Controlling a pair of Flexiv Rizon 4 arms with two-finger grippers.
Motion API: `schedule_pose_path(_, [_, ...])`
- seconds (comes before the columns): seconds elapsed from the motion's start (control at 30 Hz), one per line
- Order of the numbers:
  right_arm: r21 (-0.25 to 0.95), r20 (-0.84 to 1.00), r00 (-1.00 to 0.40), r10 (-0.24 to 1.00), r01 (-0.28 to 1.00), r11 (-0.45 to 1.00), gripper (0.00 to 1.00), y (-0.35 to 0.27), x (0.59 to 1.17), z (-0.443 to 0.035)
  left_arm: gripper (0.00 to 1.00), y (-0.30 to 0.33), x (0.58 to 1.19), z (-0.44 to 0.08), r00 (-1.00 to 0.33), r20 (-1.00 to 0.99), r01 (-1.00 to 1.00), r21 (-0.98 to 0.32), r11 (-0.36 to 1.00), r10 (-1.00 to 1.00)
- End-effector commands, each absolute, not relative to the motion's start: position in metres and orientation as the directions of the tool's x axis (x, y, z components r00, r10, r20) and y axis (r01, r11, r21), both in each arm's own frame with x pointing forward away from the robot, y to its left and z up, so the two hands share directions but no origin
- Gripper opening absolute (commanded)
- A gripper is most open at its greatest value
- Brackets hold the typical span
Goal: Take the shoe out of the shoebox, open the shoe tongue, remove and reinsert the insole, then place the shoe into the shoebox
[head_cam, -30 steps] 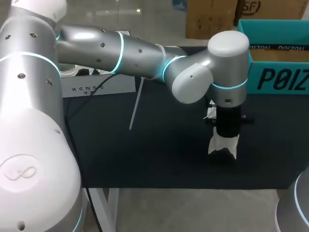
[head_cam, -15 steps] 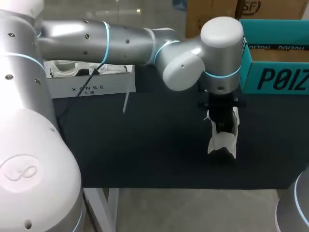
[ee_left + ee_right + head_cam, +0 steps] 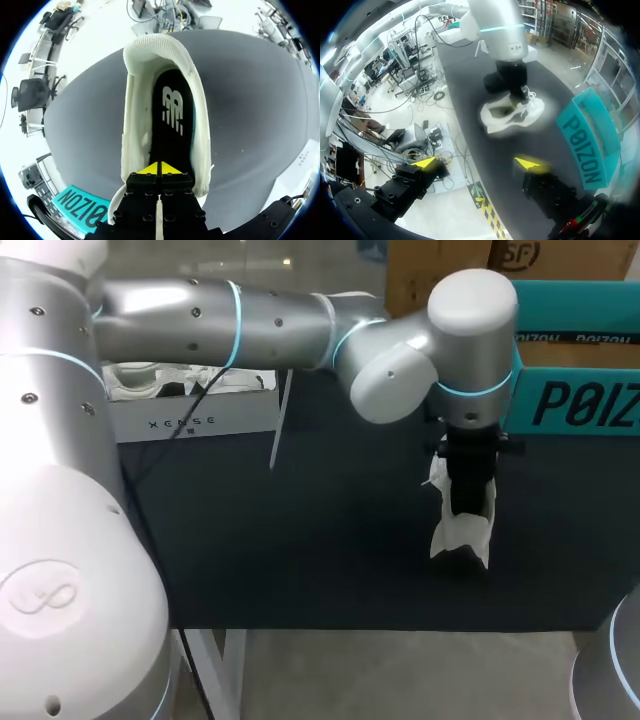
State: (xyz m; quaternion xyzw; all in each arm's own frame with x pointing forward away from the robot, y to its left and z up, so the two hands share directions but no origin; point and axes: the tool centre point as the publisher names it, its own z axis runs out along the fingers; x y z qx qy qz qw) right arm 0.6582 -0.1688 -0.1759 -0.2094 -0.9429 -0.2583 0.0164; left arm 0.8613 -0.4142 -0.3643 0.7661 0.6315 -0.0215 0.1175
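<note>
A white shoe [image 3: 460, 536] stands on the black table mat, in front of the teal shoebox [image 3: 570, 405]. My left arm reaches across from the left, and its gripper [image 3: 466, 508] points straight down into the shoe's opening. In the left wrist view the gripper [image 3: 160, 169] is shut, tips together over the black insole [image 3: 172, 115] inside the white shoe [image 3: 132, 110]. Whether they pinch the insole does not show. My right gripper [image 3: 477, 163] hangs open and empty off the table's near side, well short of the shoe [image 3: 510, 114] and the shoebox [image 3: 590, 137].
A white box [image 3: 190, 420] with white items in it sits at the back left of the mat [image 3: 300, 540]. A thin white strip [image 3: 280, 435] leans beside it. The shoebox's corner [image 3: 80, 210] lies close behind the left gripper.
My left wrist swung a little left and up, then came back right, still raised, over the shoe. The shoe stayed where it was. The right gripper stayed open.
</note>
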Motion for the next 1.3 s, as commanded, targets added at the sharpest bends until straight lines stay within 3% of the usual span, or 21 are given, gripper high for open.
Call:
schedule_pose_path(0.03, [0.478,0.138,-0.911,0.388,0.404,0.780,1.00,-0.169,0.658,-0.177,0.00,-0.416,0.861,-0.368,0.199,-0.188,0.975,0.139,-0.175,0.962])
schedule_pose_path(0.23, [0.478,0.138,-0.911,0.388,0.404,0.780,1.00,-0.169,0.658,-0.177,0.00,-0.410,0.857,-0.372,0.155,-0.234,0.987,0.082,-0.140,0.960])
schedule_pose_path(0.27, [0.478,0.138,-0.911,0.388,0.404,0.780,1.00,-0.169,0.658,-0.177,0.31,-0.410,0.856,-0.373,0.153,-0.236,0.987,0.080,-0.137,0.960])
schedule_pose_path(0.3, [0.478,0.138,-0.911,0.388,0.404,0.780,1.00,-0.169,0.658,-0.177,0.88,-0.409,0.855,-0.374,0.154,-0.230,0.987,0.079,-0.139,0.961])
schedule_pose_path(0.33, [0.478,0.138,-0.911,0.388,0.404,0.780,1.00,-0.169,0.658,-0.177,1.00,-0.408,0.854,-0.376,0.146,-0.235,0.989,0.070,-0.133,0.961])
schedule_pose_path(1.3, [0.478,0.138,-0.911,0.388,0.404,0.780,1.00,-0.169,0.658,-0.177,1.00,-0.403,0.852,-0.378,0.154,-0.242,0.988,0.054,-0.145,0.958])
